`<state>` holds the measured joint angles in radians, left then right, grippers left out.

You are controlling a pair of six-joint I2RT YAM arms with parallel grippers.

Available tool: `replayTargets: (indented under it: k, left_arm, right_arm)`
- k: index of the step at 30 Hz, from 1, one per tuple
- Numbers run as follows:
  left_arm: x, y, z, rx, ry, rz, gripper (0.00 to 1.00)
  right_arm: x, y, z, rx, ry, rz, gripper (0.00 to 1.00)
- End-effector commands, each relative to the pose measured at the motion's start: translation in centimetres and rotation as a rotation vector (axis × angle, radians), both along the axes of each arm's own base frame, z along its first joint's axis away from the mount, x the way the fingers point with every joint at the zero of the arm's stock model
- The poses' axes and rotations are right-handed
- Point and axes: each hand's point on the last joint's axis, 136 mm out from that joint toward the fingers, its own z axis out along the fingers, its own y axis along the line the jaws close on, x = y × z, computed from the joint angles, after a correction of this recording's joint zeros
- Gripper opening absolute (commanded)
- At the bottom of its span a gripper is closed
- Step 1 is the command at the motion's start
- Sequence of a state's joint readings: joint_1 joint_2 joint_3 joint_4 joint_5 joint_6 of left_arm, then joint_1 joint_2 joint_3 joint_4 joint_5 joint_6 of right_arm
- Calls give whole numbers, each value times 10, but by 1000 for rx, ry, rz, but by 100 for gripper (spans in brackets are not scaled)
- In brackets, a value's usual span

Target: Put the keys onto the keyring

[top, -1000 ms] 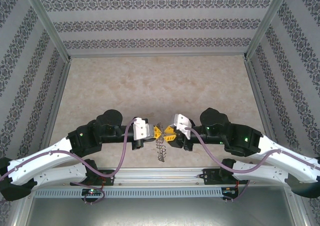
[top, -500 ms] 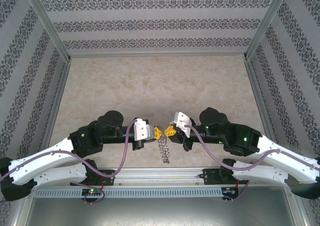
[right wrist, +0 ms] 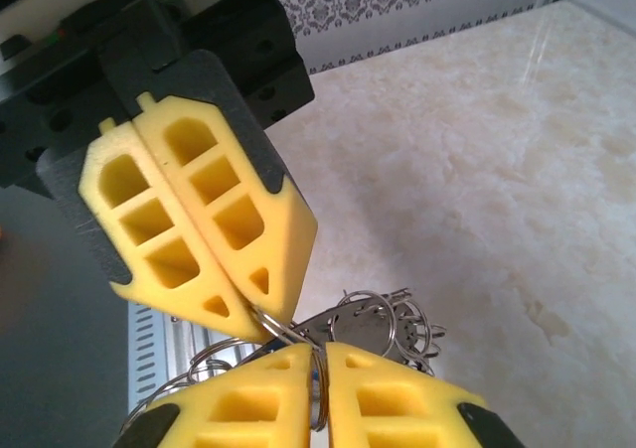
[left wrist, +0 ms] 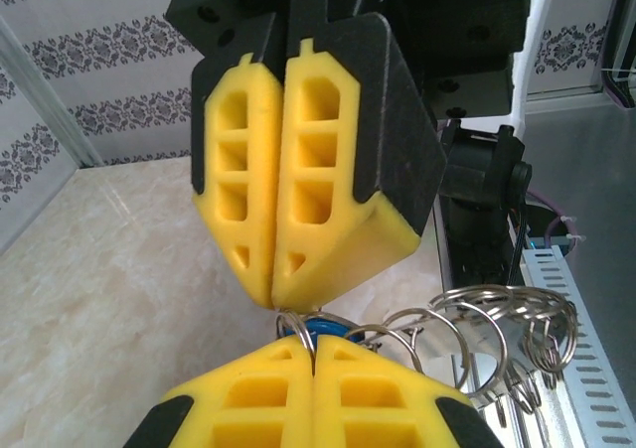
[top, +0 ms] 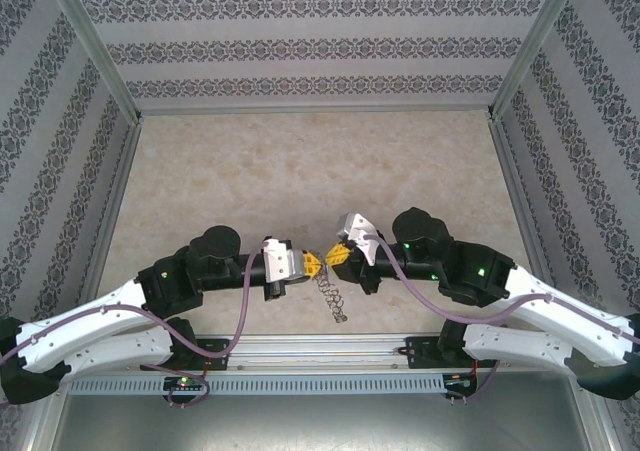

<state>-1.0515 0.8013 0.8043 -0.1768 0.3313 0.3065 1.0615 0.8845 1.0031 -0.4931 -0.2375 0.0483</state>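
High over the near table, my left gripper (top: 313, 263) and right gripper (top: 335, 255) meet tip to tip, and the keyring (top: 333, 296) hangs below them as a chain of wire loops. In the left wrist view my left gripper (left wrist: 313, 341) is shut on one wire loop, with a key's blue cap (left wrist: 328, 327) just behind the tips and more loops (left wrist: 497, 314) to the right. The right gripper (left wrist: 273, 299) faces the left one. In the right wrist view my right gripper (right wrist: 320, 354) is opening around a wire loop, with the keyring's bundle (right wrist: 397, 319) beyond and the left gripper (right wrist: 260, 314) opposite.
The beige marbled table (top: 300, 171) stretches away behind the grippers. Patterned walls with aluminium posts (top: 100, 71) enclose it. A perforated metal rail (top: 300, 381) runs along the near edge by the arm bases.
The right gripper has shifted slightly left and farther away. The left one has hardly moved. The hanging keyring has swung, its lower end now trailing right.
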Motion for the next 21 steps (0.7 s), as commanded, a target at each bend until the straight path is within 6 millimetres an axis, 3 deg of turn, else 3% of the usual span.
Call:
replayTargets:
  k: [1, 11, 21]
  left_arm:
    - [-14, 2, 51, -164, -90, -60, 0]
    - [-15, 9, 56, -184, -107, -48, 0]
    - [-15, 6, 58, -185, -99, -53, 0]
  right_arm:
    - [8, 7, 6, 14, 24, -21, 15]
    - [9, 1, 6, 40, 49, -39, 12]
    - [3, 8, 7, 60, 63, 10, 11]
